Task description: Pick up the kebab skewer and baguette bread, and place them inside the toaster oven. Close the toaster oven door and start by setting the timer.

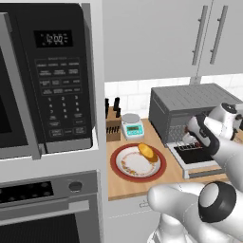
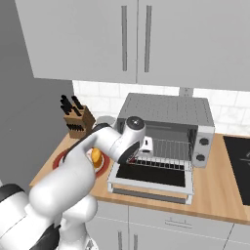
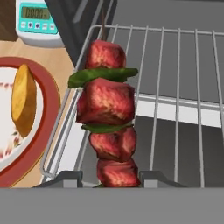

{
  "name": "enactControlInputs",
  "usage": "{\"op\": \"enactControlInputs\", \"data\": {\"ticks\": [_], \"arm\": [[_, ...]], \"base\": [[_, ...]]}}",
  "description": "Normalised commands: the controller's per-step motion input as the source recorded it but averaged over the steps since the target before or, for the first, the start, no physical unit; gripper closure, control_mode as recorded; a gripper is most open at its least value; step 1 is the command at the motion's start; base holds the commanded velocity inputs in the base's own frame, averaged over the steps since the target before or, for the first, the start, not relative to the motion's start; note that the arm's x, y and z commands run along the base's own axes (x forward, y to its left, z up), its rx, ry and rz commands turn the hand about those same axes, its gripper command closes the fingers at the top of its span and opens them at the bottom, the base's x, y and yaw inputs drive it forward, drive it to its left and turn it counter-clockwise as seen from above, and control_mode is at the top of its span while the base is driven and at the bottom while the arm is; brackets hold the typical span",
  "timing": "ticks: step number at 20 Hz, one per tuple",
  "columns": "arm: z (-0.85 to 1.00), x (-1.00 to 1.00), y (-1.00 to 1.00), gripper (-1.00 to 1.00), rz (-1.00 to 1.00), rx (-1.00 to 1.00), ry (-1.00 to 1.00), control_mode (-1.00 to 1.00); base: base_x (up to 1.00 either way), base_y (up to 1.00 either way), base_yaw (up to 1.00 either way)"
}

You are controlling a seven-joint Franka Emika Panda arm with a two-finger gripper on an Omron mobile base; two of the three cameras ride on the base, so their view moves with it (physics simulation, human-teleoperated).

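My gripper [image 3: 109,177] is shut on the kebab skewer [image 3: 107,118], red meat chunks with green pepper slices. The skewer stands up from the fingertips over the left front corner of the wire rack [image 3: 175,109]. The grey toaster oven [image 1: 190,102] sits at the back of the counter, its door [image 2: 151,178] folded down flat and open. The hand [image 1: 193,130] reaches into the oven mouth above that door. The golden baguette bread [image 1: 148,152] lies on the red-rimmed plate [image 1: 118,171] left of the oven, with the baguette [image 3: 24,100] also in the hand view.
A knife block [image 1: 113,126] and a small kitchen scale [image 1: 132,127] stand behind the plate. A black microwave [image 1: 47,76] and wall oven fill the left. The oven's knobs [image 2: 202,146] are on its right front. A dark cooktop [image 2: 239,156] lies right of the oven.
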Motion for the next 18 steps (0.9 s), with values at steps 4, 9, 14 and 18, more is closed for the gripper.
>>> {"op": "enactControlInputs", "data": {"ticks": [4, 9, 14, 18], "arm": [[0.00, 0.32, 0.09, 1.00, 0.00, 0.00, -0.04, -1.00], [-0.09, 0.15, 0.02, 1.00, 0.00, 0.00, -0.01, -1.00], [-0.27, -0.02, 0.00, 1.00, 0.00, 0.00, 0.00, -1.00], [-0.05, 0.00, 0.00, 1.00, 0.00, 0.00, -0.02, -1.00]], "base": [[0.00, 0.00, 0.00], [0.00, 0.00, 0.00], [0.00, 0.00, 0.00], [0.00, 0.00, 0.00]]}}
